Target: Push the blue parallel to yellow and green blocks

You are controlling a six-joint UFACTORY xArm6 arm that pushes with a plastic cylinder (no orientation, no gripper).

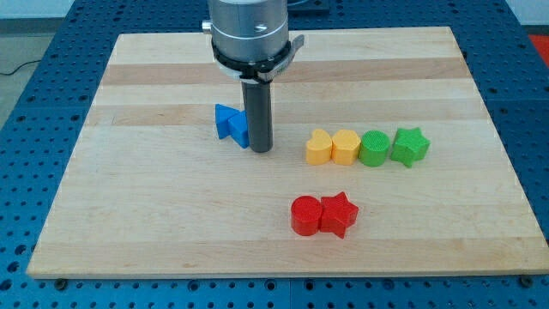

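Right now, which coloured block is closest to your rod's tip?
The blue block, touching my tip on its left; the yellow, green and red blocks sit farther right.

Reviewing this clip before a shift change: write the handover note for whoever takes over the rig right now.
My tip rests on the board, touching the blue block's right side.
Yellow heart, yellow block, green cylinder and green star form a row at the view's right.
Red cylinder and red star sit below, touching.
Done: tip at blue. Left: the blue is not yet lined up with the row.
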